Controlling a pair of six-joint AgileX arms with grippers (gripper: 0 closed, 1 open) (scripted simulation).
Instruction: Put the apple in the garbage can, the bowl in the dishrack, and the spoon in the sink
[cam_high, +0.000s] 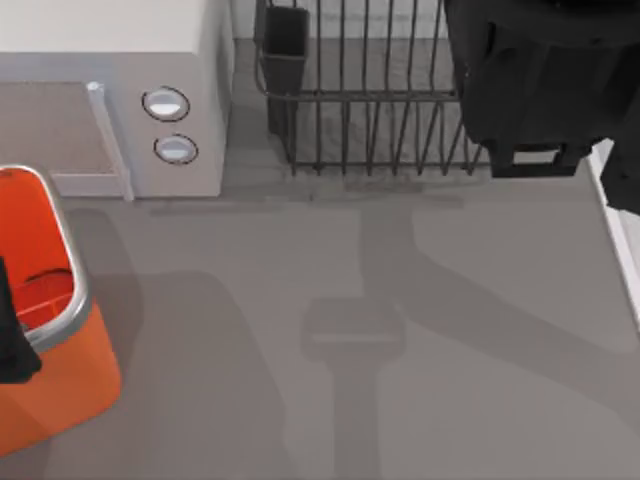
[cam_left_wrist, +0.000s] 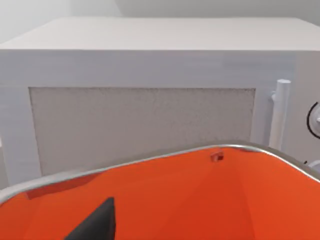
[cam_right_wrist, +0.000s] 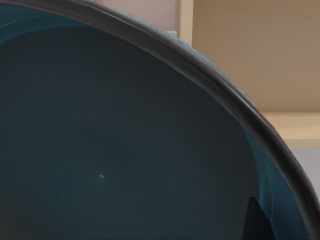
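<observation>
A flat, matte grey tabletop (cam_high: 300, 300) carries soft, darker grey shadows, one of them a long upright band with a boxy head near the middle. At the far left of that tabletop stands a boxy white microwave (cam_high: 200, 90) with a speckled grey-beige door panel (cam_left_wrist: 140, 127), a white upright bar handle (cam_left_wrist: 281, 115) just beside the panel, and two round silver-rimmed buttons (cam_high: 166, 103) stacked one over the other to the right of the handle. Behind the microwave rises a plain pale wall (cam_left_wrist: 200, 7), and the right wrist view shows flat beige panels (cam_right_wrist: 255, 55) with a pale cream upright strip (cam_right_wrist: 186, 20) between them.
</observation>
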